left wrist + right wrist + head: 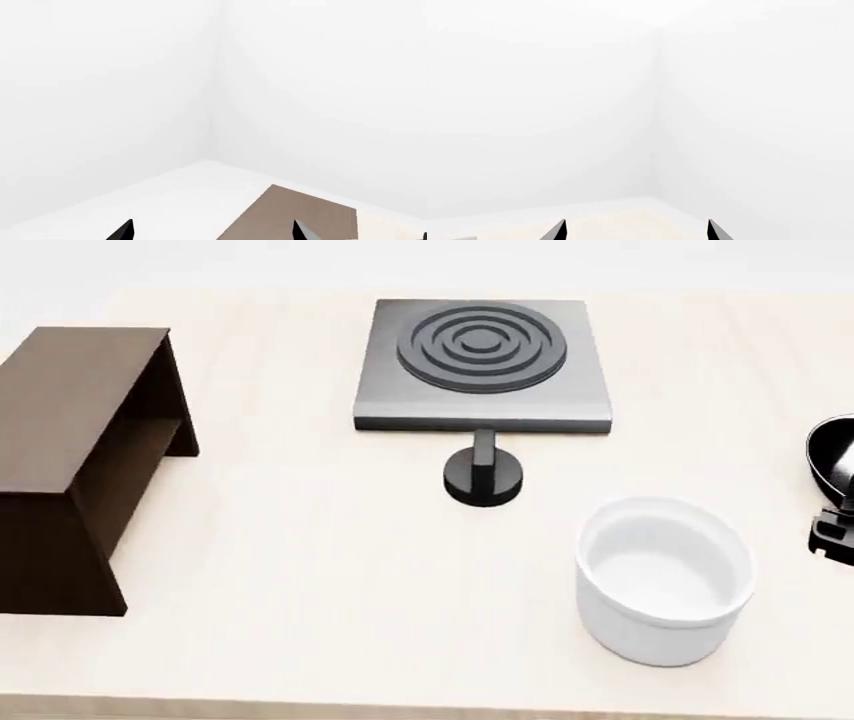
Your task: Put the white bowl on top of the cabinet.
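— Head view?
— The bowl (665, 580) sits upright on the table (334, 620), well apart from the cabinet (74, 430), which stands at the left edge. A stove (483, 365) lies at the back, a black knob (483, 478) just before it, a pan (834, 455) at the right edge.
— Left wrist?
— The left gripper (213, 231) shows two tips spread wide, holding nothing.
— Right wrist?
— The right gripper (637, 231) is likewise spread and bare.
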### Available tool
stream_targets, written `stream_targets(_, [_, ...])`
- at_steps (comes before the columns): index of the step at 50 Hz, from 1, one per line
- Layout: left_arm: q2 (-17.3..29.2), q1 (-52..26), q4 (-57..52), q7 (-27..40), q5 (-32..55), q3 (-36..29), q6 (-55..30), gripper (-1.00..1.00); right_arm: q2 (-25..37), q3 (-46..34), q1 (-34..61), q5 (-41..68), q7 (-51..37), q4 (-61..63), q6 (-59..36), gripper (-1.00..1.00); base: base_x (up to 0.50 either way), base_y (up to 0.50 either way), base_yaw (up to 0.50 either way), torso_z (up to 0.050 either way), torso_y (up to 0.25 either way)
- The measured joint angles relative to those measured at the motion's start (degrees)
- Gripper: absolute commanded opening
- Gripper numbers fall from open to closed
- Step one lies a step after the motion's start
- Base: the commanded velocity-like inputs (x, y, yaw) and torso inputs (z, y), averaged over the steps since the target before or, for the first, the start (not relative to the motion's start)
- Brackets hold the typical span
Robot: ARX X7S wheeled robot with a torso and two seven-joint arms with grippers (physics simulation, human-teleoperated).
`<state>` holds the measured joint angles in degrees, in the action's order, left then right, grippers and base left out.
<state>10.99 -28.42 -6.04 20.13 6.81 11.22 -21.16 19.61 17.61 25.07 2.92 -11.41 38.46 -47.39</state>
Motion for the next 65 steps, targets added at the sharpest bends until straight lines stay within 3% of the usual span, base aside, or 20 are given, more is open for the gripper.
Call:
stream_targets(44, [0.80,0.17,0.33,0.98,0.93,-1.14,0.63,1.00,0.80,-1.45,-0.50,-0.28,-0.65,-0.54,0.27,1.00,0.00,0.33,0.00,0.000,0.000])
stream_targets(65, [1.17,0.33,0.29,1.41,1.34,-1.66,0.73,1.00,0.84,-1.37,-0.59,0.32,-0.62,-0.85,0.47,1.00,0.29,0.00,0.00,0.000,0.000])
